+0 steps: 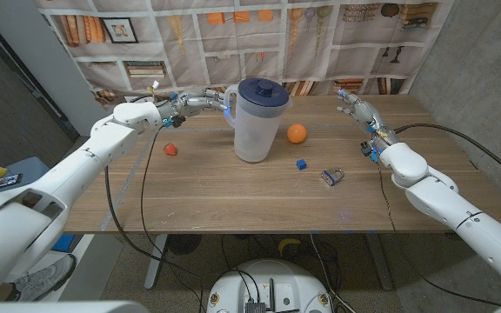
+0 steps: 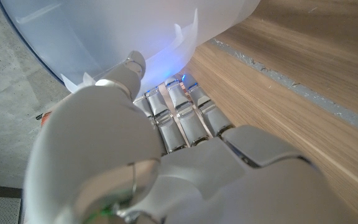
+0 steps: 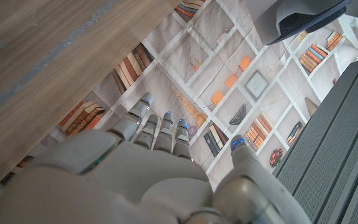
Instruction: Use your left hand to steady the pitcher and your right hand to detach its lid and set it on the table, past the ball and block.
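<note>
Head view shows the left hand (image 1: 200, 101) gripping the pitcher (image 1: 256, 130) handle; the right hand (image 1: 357, 106), open, should descend squarely onto the lid (image 1: 262, 89).

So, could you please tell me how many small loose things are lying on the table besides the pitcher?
4. A red piece lies on the robot's left of the pitcher; an orange ball, a blue block and a padlock lie on its right. The pitcher may hide others.

Translucent white plastic pitcher (image 1: 254, 130) carries a dark blue round lid (image 1: 262, 90). Orange ball (image 1: 297, 133); small blue block (image 1: 302, 163). Brown wood-grain table (image 1: 233, 191). Backdrop (image 1: 233, 35): printed bookshelf pattern.
</note>
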Controlling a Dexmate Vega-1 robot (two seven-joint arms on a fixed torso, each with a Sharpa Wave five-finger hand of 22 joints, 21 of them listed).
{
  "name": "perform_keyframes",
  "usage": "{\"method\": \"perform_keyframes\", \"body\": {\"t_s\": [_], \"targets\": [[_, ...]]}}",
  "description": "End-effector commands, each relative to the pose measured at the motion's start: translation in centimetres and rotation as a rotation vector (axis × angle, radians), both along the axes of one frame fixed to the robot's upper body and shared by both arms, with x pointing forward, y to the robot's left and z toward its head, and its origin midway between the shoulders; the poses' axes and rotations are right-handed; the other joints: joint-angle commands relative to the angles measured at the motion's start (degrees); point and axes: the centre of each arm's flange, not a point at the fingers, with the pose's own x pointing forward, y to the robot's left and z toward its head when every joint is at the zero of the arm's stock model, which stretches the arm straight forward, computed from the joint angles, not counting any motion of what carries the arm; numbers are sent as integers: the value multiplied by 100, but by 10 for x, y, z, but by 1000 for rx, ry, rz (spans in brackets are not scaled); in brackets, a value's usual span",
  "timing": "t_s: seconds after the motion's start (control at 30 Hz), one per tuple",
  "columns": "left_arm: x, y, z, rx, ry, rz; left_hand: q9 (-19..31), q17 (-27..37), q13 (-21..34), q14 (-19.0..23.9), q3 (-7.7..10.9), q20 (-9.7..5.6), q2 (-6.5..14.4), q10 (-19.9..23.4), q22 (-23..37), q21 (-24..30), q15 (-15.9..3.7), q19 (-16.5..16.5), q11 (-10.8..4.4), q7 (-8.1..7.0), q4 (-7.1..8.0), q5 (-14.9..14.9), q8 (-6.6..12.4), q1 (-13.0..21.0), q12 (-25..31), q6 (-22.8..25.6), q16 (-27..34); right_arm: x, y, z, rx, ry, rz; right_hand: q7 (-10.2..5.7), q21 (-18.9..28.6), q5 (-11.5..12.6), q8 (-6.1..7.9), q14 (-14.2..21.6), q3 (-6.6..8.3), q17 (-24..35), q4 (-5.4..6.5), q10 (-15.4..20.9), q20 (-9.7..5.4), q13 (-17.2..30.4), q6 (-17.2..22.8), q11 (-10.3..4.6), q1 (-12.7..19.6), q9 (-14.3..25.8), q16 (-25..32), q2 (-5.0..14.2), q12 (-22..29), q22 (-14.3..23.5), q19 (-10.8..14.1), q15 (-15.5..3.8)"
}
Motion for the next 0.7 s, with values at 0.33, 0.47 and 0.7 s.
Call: {"method": "perform_keyframes", "body": {"t_s": [0.33,0.47,0.7], "targets": [[-4,-14,12,24,-12,4,28,34,11,103,42,-766,119,212,19,-25,-736,36,-124,78,-10,48,1,109,-9,140,17,-25,2,45,-250,-37,-86,-28,21,-131,32,100,161,-43,-442,193,78,63,37,-4,419,46,56,36,67,14,43,114],[-3,-17,13,33,-11,-3,31,35,13,109,41,-770,123,232,18,-30,-737,32,-125,69,-13,49,3,120,-10,159,16,-31,6,53,-299,-43,-107,-68,82,-204,37,131,226,-57,-677,203,220,83,18,-53,664,55,80,0,59,27,224,150],[1,-23,11,35,-8,-14,34,37,15,119,39,-772,125,251,17,-34,-737,32,-128,62,-21,50,3,142,-16,179,17,-40,15,68,-382,-35,-135,-143,93,-161,75,188,348,-53,-886,306,317,101,53,-100,1036,65,122,-5,86,42,305,235]]}}
